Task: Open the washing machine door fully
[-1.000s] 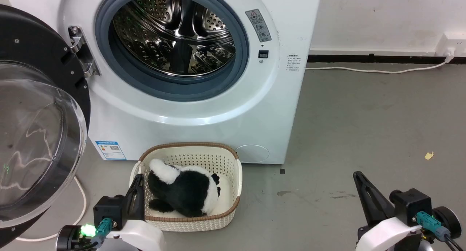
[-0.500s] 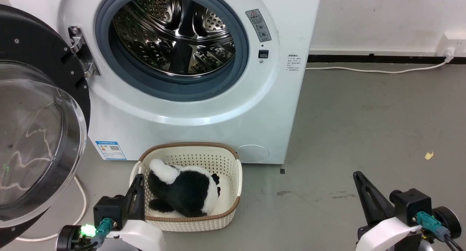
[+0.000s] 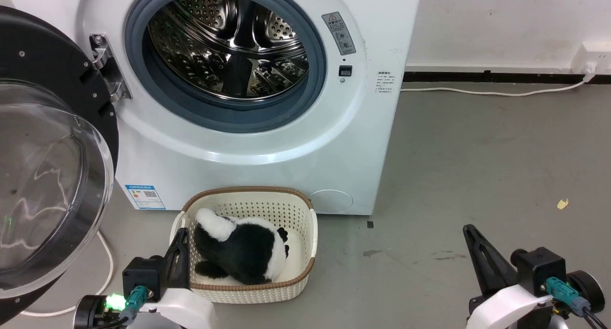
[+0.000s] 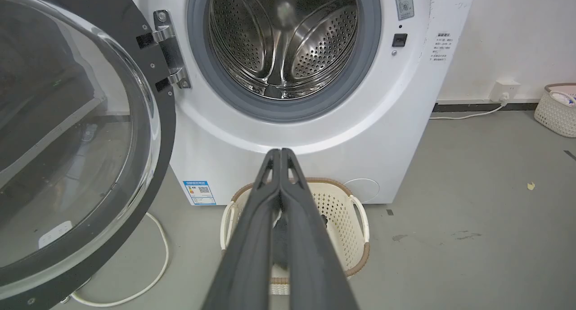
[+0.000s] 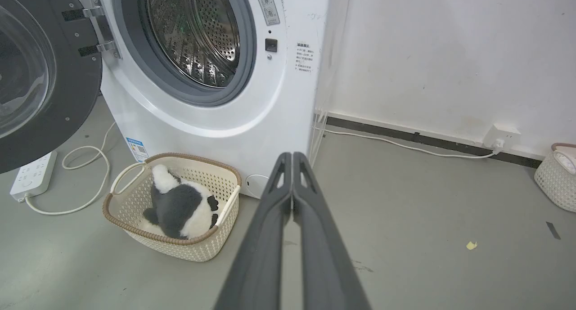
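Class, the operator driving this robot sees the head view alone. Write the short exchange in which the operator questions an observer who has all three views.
Operator: From up here I can't judge the left pincer. Is it open or shut?
Observer: It is shut and empty. In the left wrist view its two fingertips meet.
Operator: Where does the white cable under the washing machine door lead?
Observer: It leads to a white power strip lying on the floor by the door's lower edge, as the right wrist view shows.
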You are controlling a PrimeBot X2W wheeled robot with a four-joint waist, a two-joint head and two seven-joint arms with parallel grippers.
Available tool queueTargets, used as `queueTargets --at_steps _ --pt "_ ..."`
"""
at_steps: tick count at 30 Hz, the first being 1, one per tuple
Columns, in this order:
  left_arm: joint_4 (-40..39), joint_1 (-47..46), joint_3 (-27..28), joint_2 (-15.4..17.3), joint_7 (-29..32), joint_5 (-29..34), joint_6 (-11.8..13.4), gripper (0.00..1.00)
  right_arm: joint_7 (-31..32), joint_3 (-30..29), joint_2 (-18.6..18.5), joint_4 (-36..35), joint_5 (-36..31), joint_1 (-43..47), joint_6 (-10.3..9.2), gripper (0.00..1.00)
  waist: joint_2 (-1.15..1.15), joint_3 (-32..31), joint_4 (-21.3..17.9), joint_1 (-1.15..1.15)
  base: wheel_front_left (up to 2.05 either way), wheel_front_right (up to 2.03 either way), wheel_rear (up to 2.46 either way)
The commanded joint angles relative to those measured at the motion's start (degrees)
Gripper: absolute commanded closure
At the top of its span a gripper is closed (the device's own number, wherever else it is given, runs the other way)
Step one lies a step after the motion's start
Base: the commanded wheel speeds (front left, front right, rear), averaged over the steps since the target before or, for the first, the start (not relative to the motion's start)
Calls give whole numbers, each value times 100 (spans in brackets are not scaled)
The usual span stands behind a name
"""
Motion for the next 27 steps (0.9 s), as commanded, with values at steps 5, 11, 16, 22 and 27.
queueTargets --at_steps 5,11,16,22,27 --pt "-23 -89 -1 3 2 51 -25 100 4 -4 17 14 -43 -68 -5 100 0 0 0 0 0 0 0" --pt "-23 -89 -1 3 2 51 -25 100 4 -4 17 14 -43 -68 -5 100 0 0 0 0 0 0 0" --pt "-23 -89 -1 3 2 51 -25 100 4 -4 17 14 -43 -68 -5 100 0 0 0 0 0 0 0" --pt "-23 -89 -1 3 2 51 -25 100 4 -4 17 14 -43 -68 -5 100 0 0 0 0 0 0 0" --pt "-23 -89 -1 3 2 51 -25 100 4 -4 17 14 -43 -68 -5 100 0 0 0 0 0 0 0"
